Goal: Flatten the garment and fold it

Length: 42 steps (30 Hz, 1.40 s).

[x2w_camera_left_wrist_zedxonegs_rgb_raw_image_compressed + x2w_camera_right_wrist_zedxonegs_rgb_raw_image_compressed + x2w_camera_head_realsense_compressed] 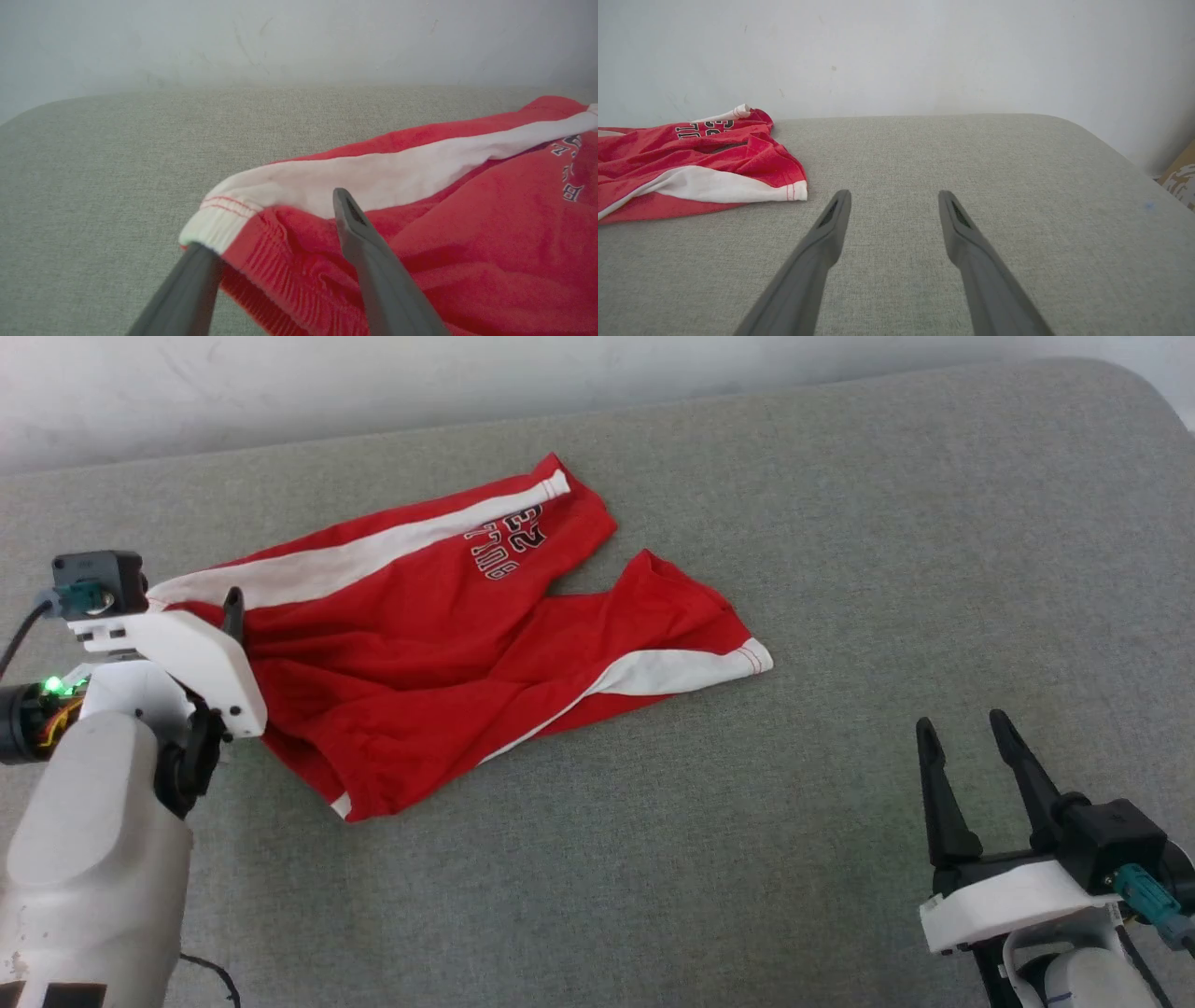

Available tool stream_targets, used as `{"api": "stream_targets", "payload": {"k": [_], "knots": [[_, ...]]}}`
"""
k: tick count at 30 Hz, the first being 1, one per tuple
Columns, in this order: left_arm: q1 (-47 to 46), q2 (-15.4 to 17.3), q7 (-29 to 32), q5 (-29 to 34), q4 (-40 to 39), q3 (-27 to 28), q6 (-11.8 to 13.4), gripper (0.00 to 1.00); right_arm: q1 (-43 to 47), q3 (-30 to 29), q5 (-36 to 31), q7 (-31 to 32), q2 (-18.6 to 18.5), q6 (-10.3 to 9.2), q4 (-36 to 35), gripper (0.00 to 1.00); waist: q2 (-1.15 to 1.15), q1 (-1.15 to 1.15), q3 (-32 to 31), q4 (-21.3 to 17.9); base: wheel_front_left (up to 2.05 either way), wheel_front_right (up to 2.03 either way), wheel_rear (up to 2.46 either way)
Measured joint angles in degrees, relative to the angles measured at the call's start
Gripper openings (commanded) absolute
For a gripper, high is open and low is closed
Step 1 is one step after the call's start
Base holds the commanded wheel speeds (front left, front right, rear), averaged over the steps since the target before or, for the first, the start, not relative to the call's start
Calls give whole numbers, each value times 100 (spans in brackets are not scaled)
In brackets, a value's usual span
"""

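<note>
Head view: red shorts (420, 653) lie rumpled on the grey table's (840, 569) left half, with wide bare cloth to their right. Jaws of the left gripper (271, 219) stand spread astride the white waistband corner; jaws of the right gripper (962, 721) are spread over bare table.

I seem to work in a plain indoor test room, rather lab-like. My worktop (1017, 154) is covered in grey woven fabric with a rounded corner. It is set against a scuffed whitish wall (924, 56), and brown cardboard (1181, 179) shows past its edge.
</note>
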Motion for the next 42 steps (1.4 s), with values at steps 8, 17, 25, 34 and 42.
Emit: {"api": "stream_targets", "payload": {"k": [8,17,25,34,42], "knots": [[-2,-178,-902,-4,100,-73,-170,100,10,-140,-77,15,4,0,70,100,0,-1,-263,175,0,0,0],[706,-328,-1303,-133,-644,-160,-314,100,252,-397,-216,249,0,0,-70,100,0,-2,-829,671,0,0,0],[1571,-266,-667,-299,-1365,-714,-793,100,392,-370,-213,409,1,0,-272,100,0,-2,-1201,1150,0,0,0],[2376,-120,-2117,233,-2716,-458,-25,100,559,-342,-198,436,1,0,-397,100,0,-2,-1486,1483,0,0,0],[3589,-655,-2449,686,-3756,-353,575,100,538,-36,-316,1143,-133,0,-487,100,0,-1,-1510,1857,0,0,0]]}}
